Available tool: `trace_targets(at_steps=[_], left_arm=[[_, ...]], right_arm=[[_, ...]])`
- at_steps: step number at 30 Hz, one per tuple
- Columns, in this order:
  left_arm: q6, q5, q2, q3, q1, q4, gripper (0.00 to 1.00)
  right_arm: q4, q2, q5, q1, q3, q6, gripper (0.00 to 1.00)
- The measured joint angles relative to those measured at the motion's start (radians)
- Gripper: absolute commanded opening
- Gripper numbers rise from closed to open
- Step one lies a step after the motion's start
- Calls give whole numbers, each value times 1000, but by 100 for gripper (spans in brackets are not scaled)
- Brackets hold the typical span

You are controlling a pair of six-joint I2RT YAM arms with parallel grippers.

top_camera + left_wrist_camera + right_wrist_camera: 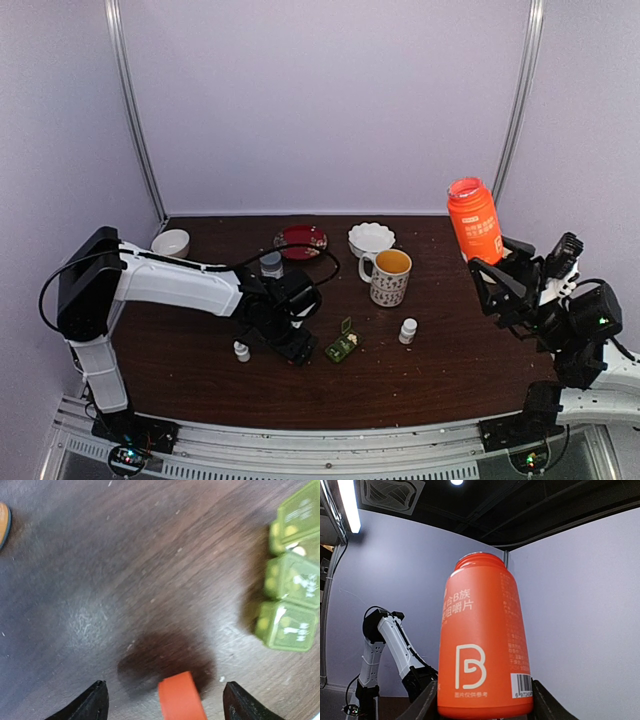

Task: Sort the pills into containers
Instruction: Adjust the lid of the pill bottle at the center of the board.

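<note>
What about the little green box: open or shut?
Partly open: one lid of the pill box stands up in the overhead view.

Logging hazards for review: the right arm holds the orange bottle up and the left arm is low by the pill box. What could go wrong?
1. The orange bottle looks uncapped and is held high in the right end effector, far from the pill box; tipping it there could scatter its contents.
2. The open left end effector sits low between the pill box and a small white bottle; a sweep could knock either.
</note>
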Motion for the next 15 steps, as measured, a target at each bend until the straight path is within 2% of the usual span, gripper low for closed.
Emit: trace_targets(at_steps=[5, 12, 15], left_arm=[[0, -23, -2, 15, -14, -4, 77], [-6, -59, -10, 15, -14, -14, 49], [-13, -73, -35, 15, -14, -19, 41]], right_arm=[[-12, 0, 0, 0, 0, 0, 0], [-37, 2, 0, 0, 0, 0, 0], [-42, 2, 0, 0, 0, 0, 0]])
